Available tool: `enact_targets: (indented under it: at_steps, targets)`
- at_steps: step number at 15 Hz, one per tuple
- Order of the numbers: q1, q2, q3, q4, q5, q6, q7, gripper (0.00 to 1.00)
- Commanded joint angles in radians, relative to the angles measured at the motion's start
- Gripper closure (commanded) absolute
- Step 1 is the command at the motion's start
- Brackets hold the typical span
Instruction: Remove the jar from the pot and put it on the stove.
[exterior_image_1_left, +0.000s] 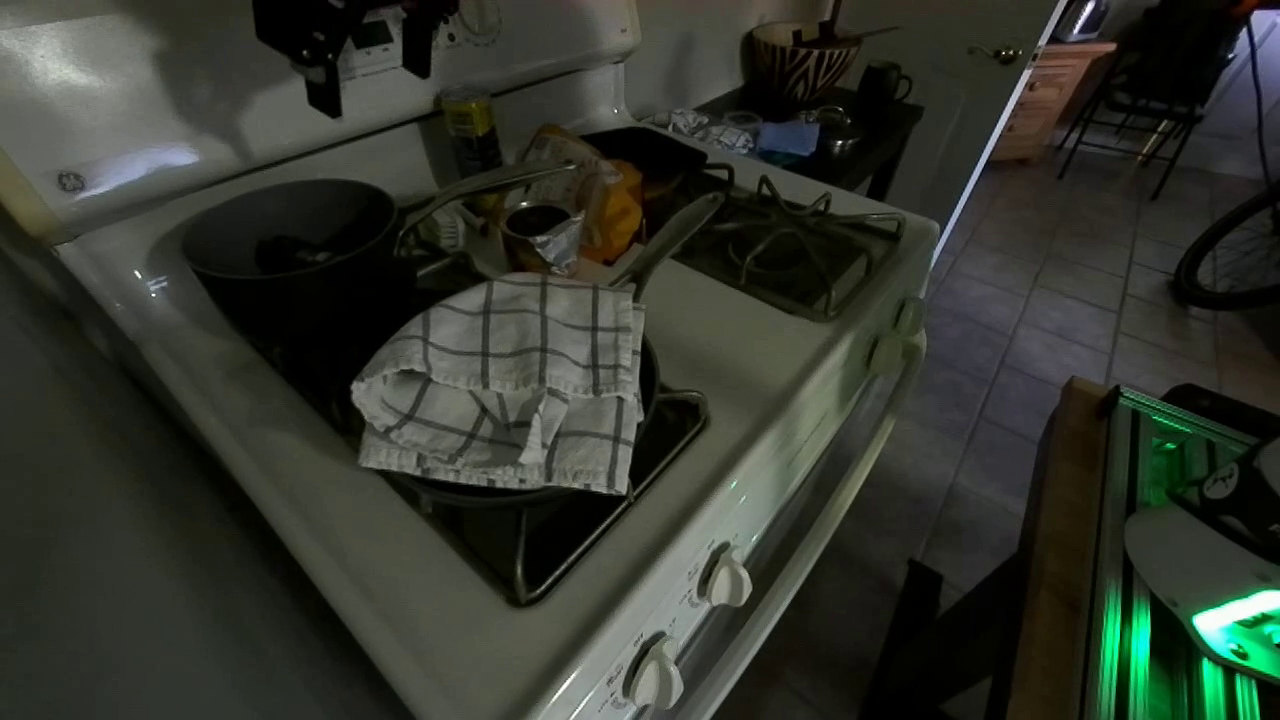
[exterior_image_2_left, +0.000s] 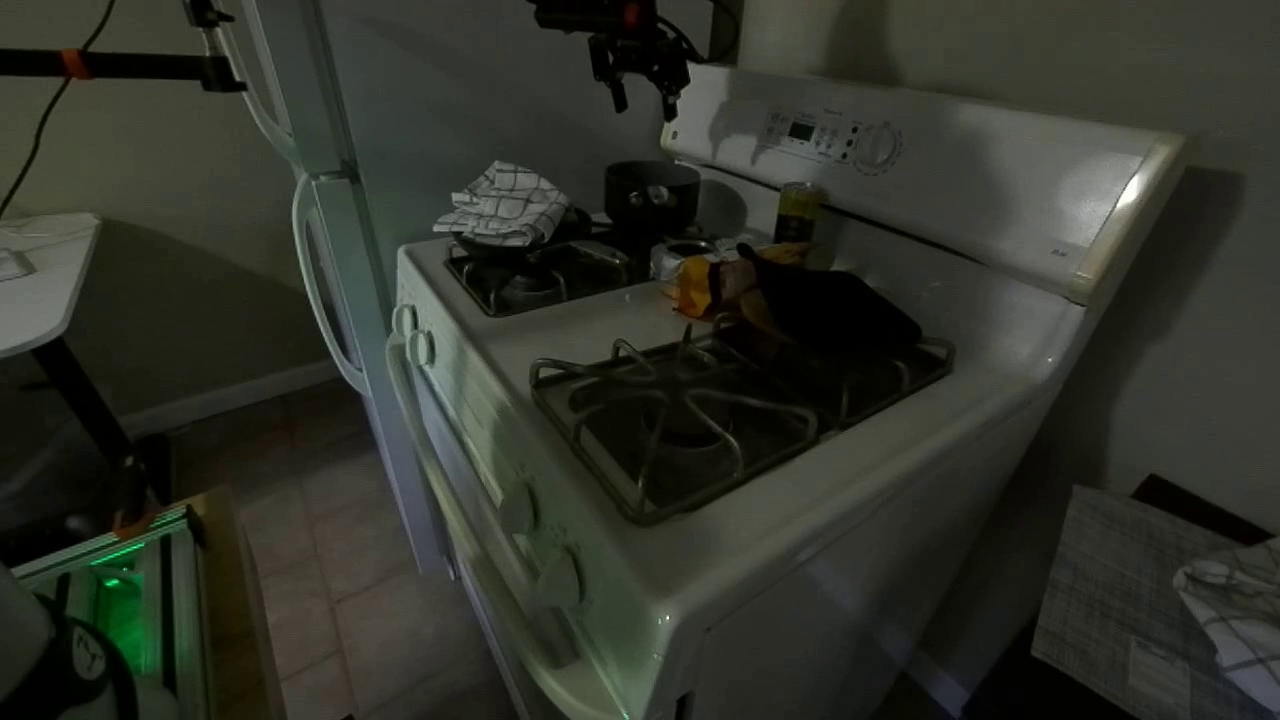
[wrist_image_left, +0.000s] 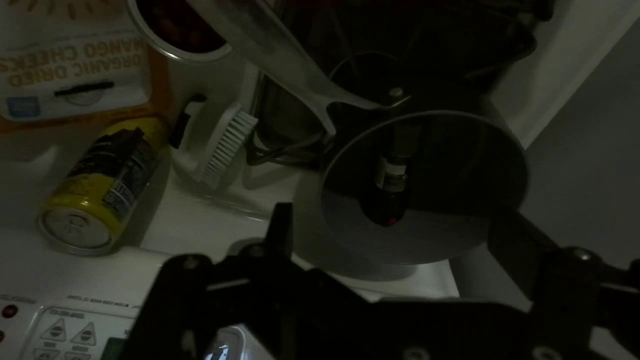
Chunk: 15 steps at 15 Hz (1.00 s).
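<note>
The jar (wrist_image_left: 390, 197) is a small dark glass one with a pale label, inside the dark grey pot (wrist_image_left: 450, 242). It looks tilted or lying; the dim light hides which. In an exterior view only a dark shape shows inside the pot (exterior_image_1_left: 225, 225); in an exterior view the pot's wall (exterior_image_2_left: 650, 205) hides it. The pot stands on a back burner of the white stove (exterior_image_1_left: 760, 370), which also shows in an exterior view (exterior_image_2_left: 900, 460). My gripper (wrist_image_left: 394, 212) is open and empty, above the pot near the back panel, as both exterior views show (exterior_image_1_left: 372, 88) (exterior_image_2_left: 645, 108).
A pan covered by a checked towel (exterior_image_1_left: 520, 340) sits on the burner in front of the pot. The pot's handle (wrist_image_left: 280, 55) points over a brush (wrist_image_left: 227, 145), an open can (exterior_image_1_left: 540, 235) and an orange bag (exterior_image_1_left: 610, 215). A yellow can (wrist_image_left: 107, 185) stands by the back panel.
</note>
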Motion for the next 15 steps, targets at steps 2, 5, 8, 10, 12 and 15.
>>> enact_targets:
  at_steps: [2, 5, 8, 10, 12, 15]
  targets:
    - [0.007, 0.018, -0.006, 0.029, -0.002, -0.006, 0.000, 0.00]
    - [0.040, 0.060, -0.030, 0.089, -0.005, -0.053, -0.029, 0.00]
    - [0.074, 0.164, -0.048, 0.213, -0.035, -0.140, -0.059, 0.00]
    - [0.096, 0.243, -0.067, 0.307, -0.061, -0.171, -0.096, 0.00]
    - [0.105, 0.314, -0.074, 0.408, -0.105, -0.196, -0.153, 0.00]
    - [0.093, 0.284, -0.067, 0.346, -0.089, -0.160, -0.163, 0.00]
